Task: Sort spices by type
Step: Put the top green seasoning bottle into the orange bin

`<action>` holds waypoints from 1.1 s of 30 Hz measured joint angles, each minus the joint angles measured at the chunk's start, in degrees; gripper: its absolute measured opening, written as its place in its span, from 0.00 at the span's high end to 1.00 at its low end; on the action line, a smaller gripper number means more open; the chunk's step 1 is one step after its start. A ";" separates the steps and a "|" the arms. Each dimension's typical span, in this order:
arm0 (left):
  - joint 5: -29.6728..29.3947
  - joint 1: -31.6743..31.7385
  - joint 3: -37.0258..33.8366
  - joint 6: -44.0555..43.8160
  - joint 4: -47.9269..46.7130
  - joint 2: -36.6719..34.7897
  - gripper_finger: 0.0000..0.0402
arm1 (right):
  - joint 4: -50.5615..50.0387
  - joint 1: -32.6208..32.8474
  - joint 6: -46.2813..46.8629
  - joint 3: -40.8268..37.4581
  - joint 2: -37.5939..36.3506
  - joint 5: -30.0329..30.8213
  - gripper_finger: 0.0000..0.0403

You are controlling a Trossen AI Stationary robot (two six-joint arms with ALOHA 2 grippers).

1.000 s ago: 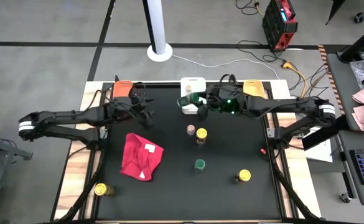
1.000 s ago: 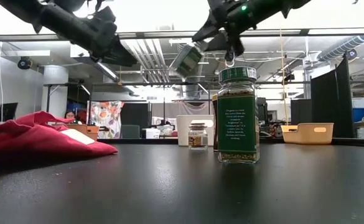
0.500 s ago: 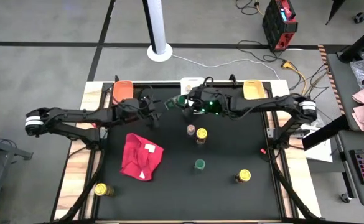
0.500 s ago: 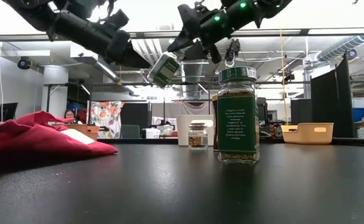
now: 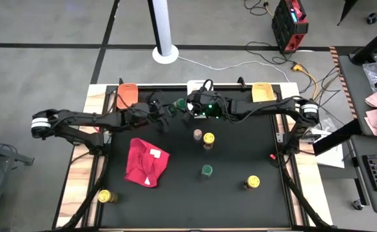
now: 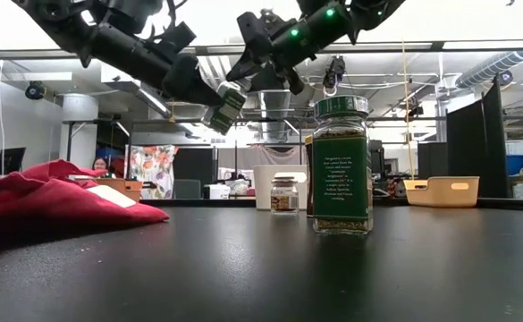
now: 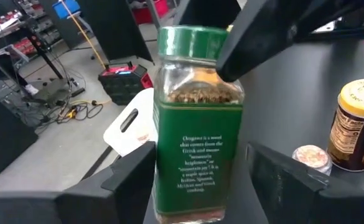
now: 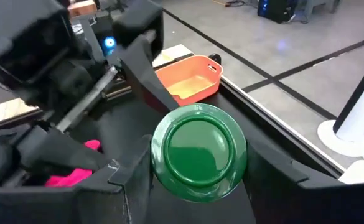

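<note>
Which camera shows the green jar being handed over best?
The left wrist view: the jar fills it, label readable. The right wrist view shows only its lid, the low view a tilted side, the high view a green speck.

Both my arms reach inward and meet high above the back of the surface. My right hand (image 5: 183, 106) is clamped by its fingers (image 8: 138, 186) on a green-lidded jar (image 6: 224, 106), while my left hand (image 5: 167, 111) sits with fingers (image 7: 129, 177) spread on either side of it.
</note>
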 joint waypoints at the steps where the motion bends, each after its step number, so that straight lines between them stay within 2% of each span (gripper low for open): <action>1: -0.69 -0.02 0.09 0.14 0.38 0.65 0.40 | 0.03 0.00 0.00 0.00 0.00 0.01 0.51; 4: -3.88 -0.02 0.45 0.44 0.96 2.48 0.35 | 0.46 0.27 0.14 0.03 0.00 0.00 0.51; 10: -4.03 -0.03 1.79 3.13 1.51 5.82 0.32 | 0.48 0.77 0.70 0.04 0.00 -0.43 0.51; 13: -4.07 -0.07 1.97 2.82 1.61 6.34 0.39 | 0.47 0.77 0.70 0.04 0.00 -1.26 0.50; 16: -4.51 -0.09 1.94 1.84 1.56 6.28 0.52 | 0.54 0.77 1.50 0.04 0.00 -1.04 0.50; 18: -4.36 -0.09 1.65 1.06 1.61 5.83 0.54 | 0.67 0.73 1.54 0.04 0.00 -1.71 0.49; 27: 4.92 -0.07 0.34 -1.59 1.28 3.25 0.54 | -3.40 0.90 -4.49 0.01 -2.43 -1.95 0.33; 33: 6.44 -0.24 0.20 -1.54 1.80 1.76 0.54 | -6.23 1.99 -8.49 -2.40 -7.67 -1.45 0.26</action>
